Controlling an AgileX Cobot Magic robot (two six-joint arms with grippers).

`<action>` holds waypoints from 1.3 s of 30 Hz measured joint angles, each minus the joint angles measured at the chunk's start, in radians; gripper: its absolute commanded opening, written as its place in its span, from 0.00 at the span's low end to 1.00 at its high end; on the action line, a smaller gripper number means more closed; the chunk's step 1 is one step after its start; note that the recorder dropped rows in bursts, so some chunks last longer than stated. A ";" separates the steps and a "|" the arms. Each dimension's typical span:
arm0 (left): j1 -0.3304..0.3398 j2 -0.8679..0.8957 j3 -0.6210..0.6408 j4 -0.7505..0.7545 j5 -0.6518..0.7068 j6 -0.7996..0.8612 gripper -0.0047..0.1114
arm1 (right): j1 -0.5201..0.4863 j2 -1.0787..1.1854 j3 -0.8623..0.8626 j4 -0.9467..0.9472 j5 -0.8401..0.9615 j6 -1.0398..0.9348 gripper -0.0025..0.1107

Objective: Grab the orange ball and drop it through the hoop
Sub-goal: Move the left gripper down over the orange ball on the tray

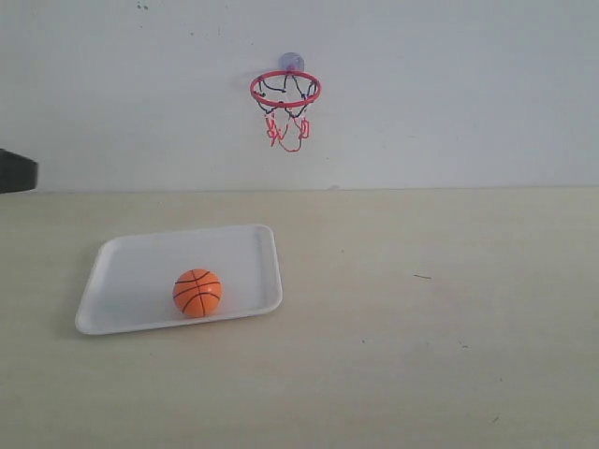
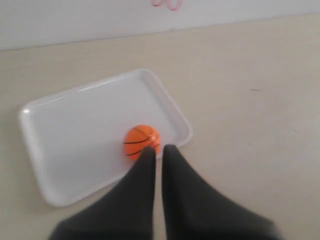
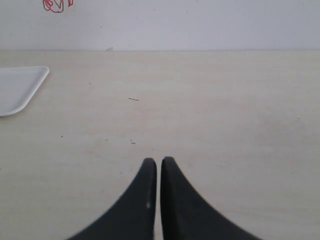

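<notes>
Left pincer [image 2: 157, 149] has its two dark jaws drawn almost together, with only a thin slit between them, and it holds nothing. In the left wrist view its tips overlap the edge of the orange ball [image 1: 197, 293], though whether they touch it cannot be told. The right pincer [image 3: 158, 161] is likewise nearly closed and empty, over bare tabletop [image 1: 421, 327] well apart from the ball. The ball rests on its own in a white tray [image 1: 140, 262], close to the long edge nearer the exterior camera and a little toward the tray's right end as that view shows it. The tray lies flat on the left half of the pale tabletop. Behind it rises a plain white wall [image 1: 449, 94], and on that wall, high above the tabletop and somewhat right of the ball, hangs the hoop [image 1: 285, 89]. Its red ring is level, its black-and-red net dangles below, and a bluish suction cup [image 1: 291, 62] sits at the back. A dark shape [image 1: 17, 171] juts in at the left edge of the exterior view, perhaps part of an arm.
</notes>
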 measured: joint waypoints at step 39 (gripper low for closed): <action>-0.345 0.665 -0.396 0.670 -0.022 -0.319 0.66 | 0.000 0.000 0.000 0.000 0.000 0.000 0.05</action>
